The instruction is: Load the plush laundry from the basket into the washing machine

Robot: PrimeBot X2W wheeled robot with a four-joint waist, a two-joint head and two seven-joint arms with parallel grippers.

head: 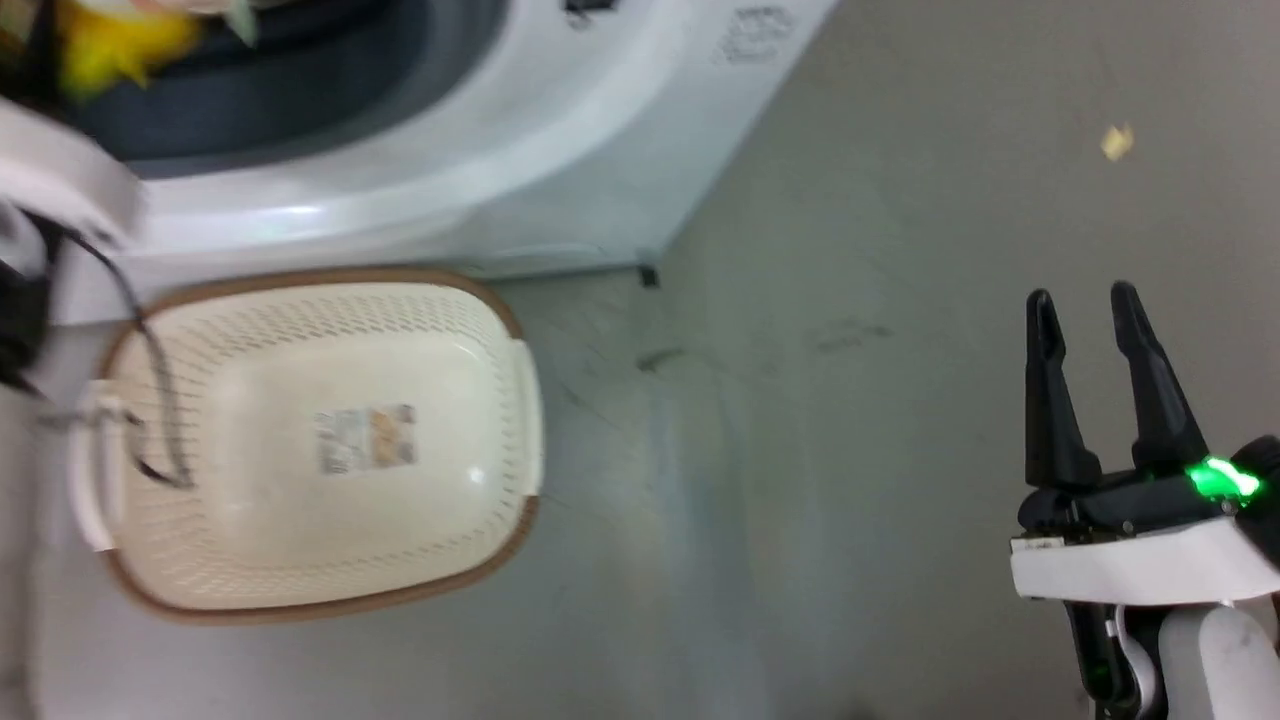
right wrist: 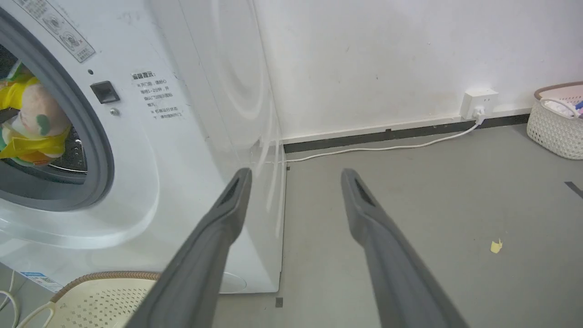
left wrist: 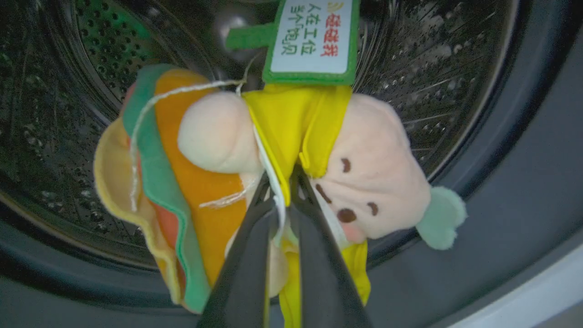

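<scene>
My left gripper [left wrist: 282,182] is shut on the plush laundry [left wrist: 364,168], pinching its yellow clothes; the doll hangs in the mouth of the washing machine [head: 600,130], in front of the shiny steel drum [left wrist: 68,91]. Its green-white tag [left wrist: 312,36] and orange-and-green back [left wrist: 182,182] face the left wrist camera. The doll [right wrist: 32,118] shows inside the grey door ring [right wrist: 98,150], and as a yellow blur [head: 115,45] at the head view's top left. The cream basket [head: 240,550] stands before the washer, with a barcode sticker on its bottom. My right gripper [head: 1082,300] hangs open over the floor at right.
A black cable [head: 150,370] trails over the basket's left rim. A white cord [right wrist: 387,146] runs along the wall to a socket [right wrist: 478,102]. Another white basket [right wrist: 558,123] with clothes stands at the far right. A yellow paper scrap [head: 1117,142] lies on the grey floor.
</scene>
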